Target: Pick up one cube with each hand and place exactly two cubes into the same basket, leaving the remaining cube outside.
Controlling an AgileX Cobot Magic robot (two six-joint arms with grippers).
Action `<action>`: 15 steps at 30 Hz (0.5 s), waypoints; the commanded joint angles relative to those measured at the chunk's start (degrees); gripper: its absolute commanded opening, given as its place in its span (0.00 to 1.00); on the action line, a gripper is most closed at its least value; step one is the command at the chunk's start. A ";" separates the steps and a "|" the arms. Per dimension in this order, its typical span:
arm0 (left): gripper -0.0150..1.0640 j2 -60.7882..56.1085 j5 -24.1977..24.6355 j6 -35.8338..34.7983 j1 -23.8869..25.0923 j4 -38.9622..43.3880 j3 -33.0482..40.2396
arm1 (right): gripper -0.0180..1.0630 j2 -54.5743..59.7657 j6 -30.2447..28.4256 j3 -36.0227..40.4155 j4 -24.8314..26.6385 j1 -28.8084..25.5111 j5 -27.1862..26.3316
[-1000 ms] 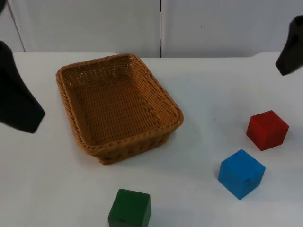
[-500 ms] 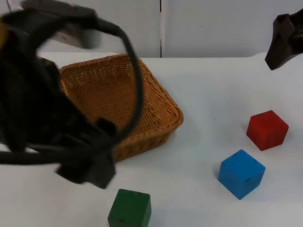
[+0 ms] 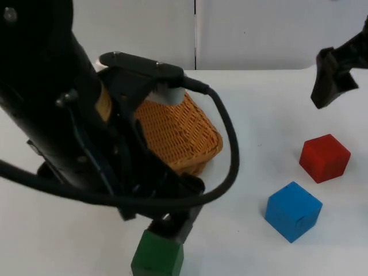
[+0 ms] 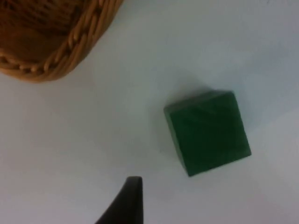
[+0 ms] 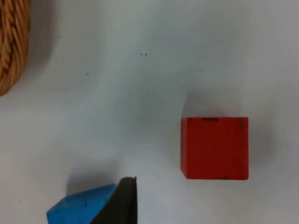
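Note:
A green cube point(image 3: 158, 259) sits at the table's front edge, and it lies flat on the white top in the left wrist view point(image 4: 208, 133). My left gripper point(image 3: 172, 221) hangs just above and behind it, its arm stretched over the wicker basket point(image 3: 184, 135). Over at the right are a red cube point(image 3: 325, 158) and, nearer the front, a blue cube point(image 3: 293, 211). My right gripper point(image 3: 332, 77) hovers high behind the red cube. The right wrist view looks down on the red cube point(image 5: 215, 148) with the blue cube point(image 5: 81, 210) beside it.
The left arm hides most of the basket; its right wall and corner stay visible. The basket's rim point(image 4: 60, 56) lies close to the green cube, and its edge point(image 5: 11, 42) is well away from the red one. White table separates basket and right cubes.
My left arm has swung in from the left edge, over the basket, down toward the green cube. The right gripper has come slightly inward and lower. No cube has moved.

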 commanded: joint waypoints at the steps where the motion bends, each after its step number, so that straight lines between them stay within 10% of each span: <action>1: 0.99 0.25 -2.47 -1.68 -0.36 1.10 -0.46 | 0.99 1.23 0.56 -0.27 0.12 -0.72 -1.00; 15: 0.99 5.31 -3.19 -14.68 -0.36 10.34 -0.35 | 0.99 4.82 0.56 -0.27 -0.02 -1.76 -6.55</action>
